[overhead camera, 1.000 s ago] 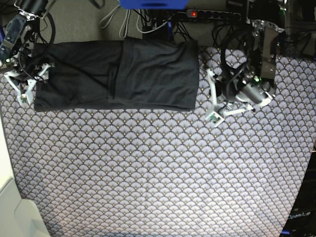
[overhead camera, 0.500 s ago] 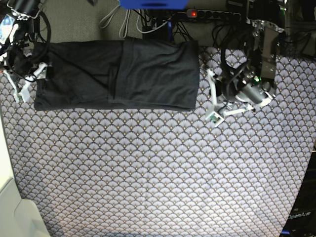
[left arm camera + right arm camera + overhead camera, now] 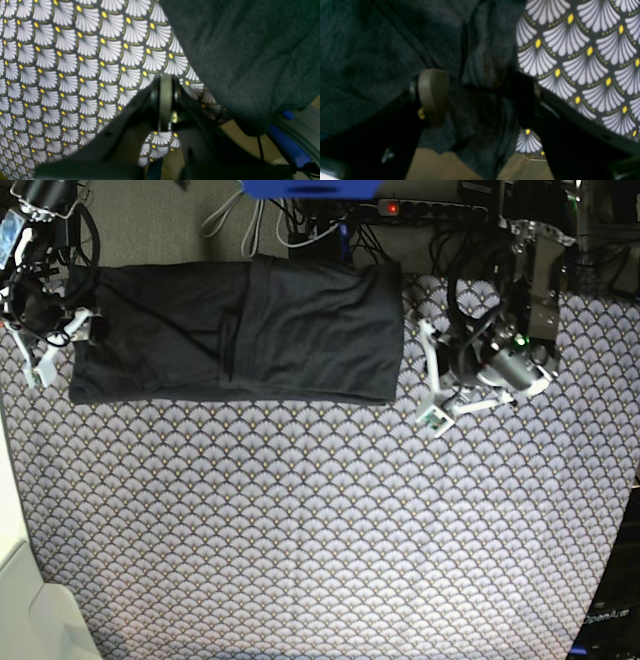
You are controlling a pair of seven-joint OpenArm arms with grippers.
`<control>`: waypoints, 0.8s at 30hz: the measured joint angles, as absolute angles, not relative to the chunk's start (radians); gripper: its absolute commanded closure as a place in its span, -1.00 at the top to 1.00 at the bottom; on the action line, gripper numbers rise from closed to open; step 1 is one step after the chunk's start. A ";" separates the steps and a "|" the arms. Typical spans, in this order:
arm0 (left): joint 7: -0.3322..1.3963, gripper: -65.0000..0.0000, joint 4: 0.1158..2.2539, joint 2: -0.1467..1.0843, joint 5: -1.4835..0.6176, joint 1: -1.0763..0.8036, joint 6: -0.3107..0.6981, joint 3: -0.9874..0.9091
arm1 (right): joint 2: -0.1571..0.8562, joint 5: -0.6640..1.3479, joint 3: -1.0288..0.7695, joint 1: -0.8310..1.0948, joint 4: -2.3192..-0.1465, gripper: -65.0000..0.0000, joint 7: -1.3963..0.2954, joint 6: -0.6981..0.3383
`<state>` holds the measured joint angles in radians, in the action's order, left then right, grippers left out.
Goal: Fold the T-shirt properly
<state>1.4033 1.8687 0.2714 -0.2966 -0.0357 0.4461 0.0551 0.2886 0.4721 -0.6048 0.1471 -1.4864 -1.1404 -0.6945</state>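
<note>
The dark T-shirt (image 3: 240,330) lies folded into a long band along the far side of the patterned tablecloth (image 3: 320,520). At its left end, my right gripper (image 3: 58,340) stands open. In the right wrist view the gripper (image 3: 480,100) straddles the rumpled edge of the T-shirt (image 3: 382,45), one finger (image 3: 433,95) over the fabric and the other by the tablecloth (image 3: 582,57). My left gripper (image 3: 432,416) hangs shut and empty above the cloth just right of the shirt. The left wrist view shows its closed fingers (image 3: 165,100) and the shirt's edge (image 3: 250,50).
A power strip (image 3: 425,210) and loose cables (image 3: 250,225) lie beyond the table's far edge, beside a blue object (image 3: 310,188). A white surface (image 3: 30,610) borders the lower left corner. The cloth spreads out in front of the shirt.
My right gripper has shifted slightly toward the far edge at the shirt's left end. The left arm and the shirt have not moved.
</note>
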 measured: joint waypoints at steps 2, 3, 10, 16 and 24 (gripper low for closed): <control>1.403 -0.99 1.869 0.271 -0.297 -0.036 0.446 0.055 | 0.289 0.472 -0.603 0.147 -1.486 0.02 -1.140 -0.694; 1.403 -0.99 1.869 0.271 -0.297 -0.036 0.446 0.055 | 0.289 0.472 -0.602 0.147 -1.486 -0.02 -1.140 -0.694; 1.403 -0.99 1.869 0.272 -0.297 -0.036 0.446 0.055 | 0.288 0.469 -0.599 0.147 -1.486 -0.54 -1.142 -0.694; 1.403 -0.99 1.869 0.271 -0.297 -0.036 0.447 0.055 | 0.286 0.477 -0.599 0.148 -1.485 -1.00 -1.145 -0.694; 1.403 -0.99 1.869 0.271 -0.297 -0.036 0.446 0.055 | 0.285 0.475 -0.598 0.149 -1.499 -1.00 -1.153 -0.695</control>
<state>1.4033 1.8687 0.2714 -0.2966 -0.0360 0.4461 0.0551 0.2852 0.4747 -0.5983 0.1490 -1.4986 -1.1530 -0.6949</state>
